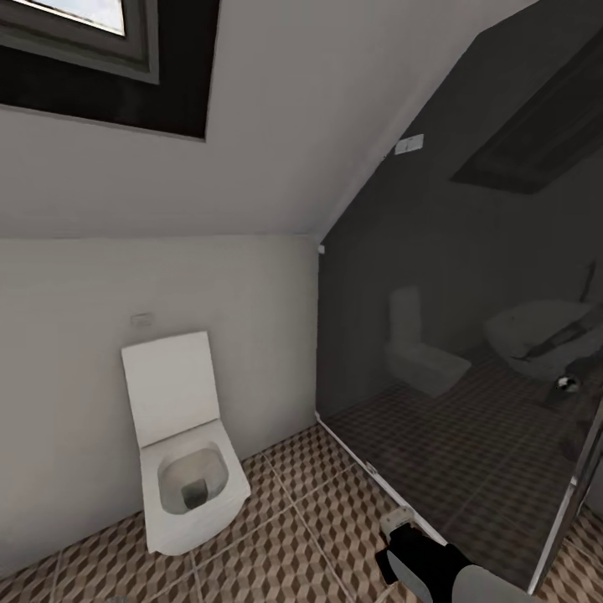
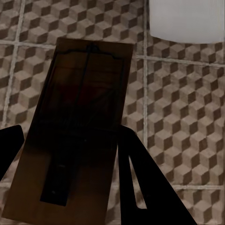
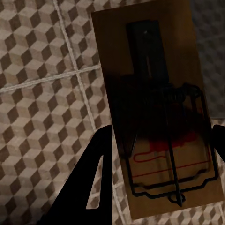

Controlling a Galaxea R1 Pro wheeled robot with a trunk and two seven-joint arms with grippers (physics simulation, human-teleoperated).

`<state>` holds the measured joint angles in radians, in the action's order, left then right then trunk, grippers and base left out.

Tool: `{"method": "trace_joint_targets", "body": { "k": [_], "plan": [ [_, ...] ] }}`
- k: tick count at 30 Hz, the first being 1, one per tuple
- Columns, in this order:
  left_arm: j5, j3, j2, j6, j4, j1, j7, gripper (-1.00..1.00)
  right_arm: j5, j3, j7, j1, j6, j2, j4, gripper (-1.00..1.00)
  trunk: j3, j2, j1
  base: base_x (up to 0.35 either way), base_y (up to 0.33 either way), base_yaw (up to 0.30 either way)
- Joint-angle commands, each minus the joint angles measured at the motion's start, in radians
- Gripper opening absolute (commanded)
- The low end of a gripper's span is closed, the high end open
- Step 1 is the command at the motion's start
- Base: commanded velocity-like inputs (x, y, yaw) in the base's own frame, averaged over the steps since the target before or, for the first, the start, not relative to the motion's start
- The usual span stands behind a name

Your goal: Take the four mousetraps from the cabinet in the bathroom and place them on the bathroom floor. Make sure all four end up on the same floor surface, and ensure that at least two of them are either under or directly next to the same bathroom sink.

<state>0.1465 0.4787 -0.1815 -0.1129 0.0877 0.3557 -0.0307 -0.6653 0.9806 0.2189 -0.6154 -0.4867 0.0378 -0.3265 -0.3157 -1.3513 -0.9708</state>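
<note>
White toilet (image 1: 184,452) (lid up), glass shower screen (image 1: 469,335).

A white wall-hung toilet (image 1: 186,469) with its lid raised stands at seven o'clock on the cube-patterned bathroom floor (image 1: 285,536). A dark glass shower screen (image 1: 469,335) spans three o'clock, reflecting the toilet. A black-and-white robot arm (image 1: 435,565) enters at five o'clock.
</note>
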Motion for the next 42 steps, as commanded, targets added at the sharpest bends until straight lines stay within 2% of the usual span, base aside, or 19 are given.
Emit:
{"method": "trace_joint_targets", "body": {
  "k": [1,7,30,35,42],
  "plan": [
    [0.015,-0.004,-0.001,-0.004,-0.002,0.001,-0.002,-1.0,-0.013,0.007,0.006,-0.001,-0.003,0.002,-0.004,-1.0,-0.001,-0.001,-0.001,0.222,0.0,0.219],
    [0.035,-0.005,-0.003,-0.004,-0.003,0.001,-0.003,-1.0,-0.013,0.007,0.006,0.0,-0.003,0.001,-0.003,-1.0,-0.001,-0.001,-0.001,0.077,0.0,0.255],
    [0.035,-0.008,0.001,-0.005,-0.002,0.002,-0.003,-1.0,-0.013,0.007,0.007,-0.001,-0.002,0.001,-0.003,-1.0,-0.001,-0.001,-0.001,0.005,0.0,0.273],
    [0.033,-0.009,0.001,-0.005,-0.003,0.002,-0.004,-1.0,-0.012,0.007,0.006,0.0,-0.003,0.001,-0.003,-1.0,-0.001,-0.001,-0.001,0.176,0.0,0.225],
    [0.034,-0.009,-0.001,-0.005,-0.003,0.002,-0.006,-1.0,-0.011,0.007,0.005,0.0,-0.001,0.002,-0.003,-1.0,-0.001,-0.001,-0.001,0.293,0.0,0.051]
  ]
}}
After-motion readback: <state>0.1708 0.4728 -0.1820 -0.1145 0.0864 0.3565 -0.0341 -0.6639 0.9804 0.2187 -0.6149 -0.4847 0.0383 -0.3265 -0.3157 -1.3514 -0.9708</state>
